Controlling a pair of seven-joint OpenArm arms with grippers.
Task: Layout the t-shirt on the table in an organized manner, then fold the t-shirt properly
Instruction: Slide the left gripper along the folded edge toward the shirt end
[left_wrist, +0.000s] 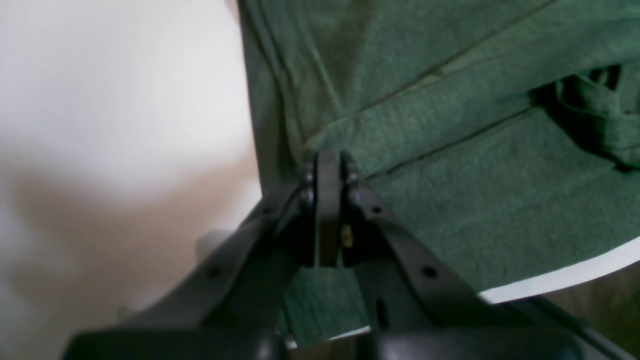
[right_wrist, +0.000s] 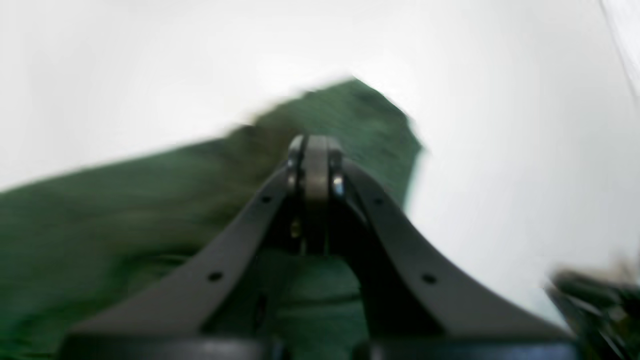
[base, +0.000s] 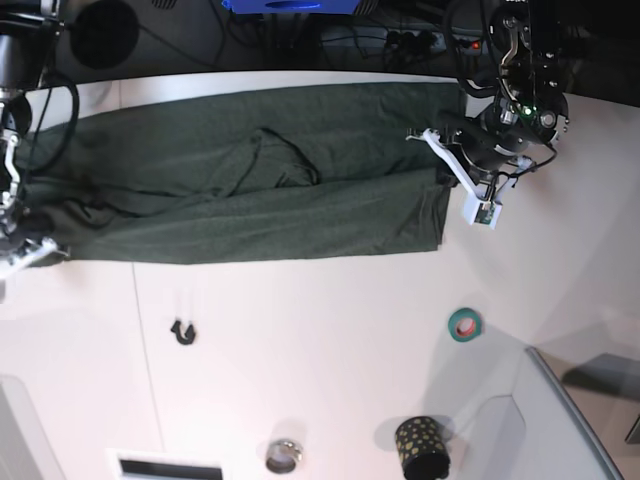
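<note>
The dark green t-shirt (base: 250, 180) lies stretched in a long band across the far part of the white table (base: 320, 350), folded lengthwise with a rumpled ridge near its middle. My left gripper (base: 445, 165) is at the shirt's right end. In the left wrist view this gripper (left_wrist: 327, 160) is shut on the shirt's edge (left_wrist: 450, 150), and creases run to its tips. My right gripper (base: 20, 250) is at the shirt's left end. In the blurred right wrist view it (right_wrist: 315, 145) is shut, with the green fabric (right_wrist: 125, 200) under and around its tips.
A green tape roll (base: 463, 324), a small black clip (base: 182, 332), a metal ring (base: 284, 456) and a black dotted cup (base: 422, 447) lie on the near half of the table. A grey bin corner (base: 580, 420) is at the bottom right. Cables run behind the far edge.
</note>
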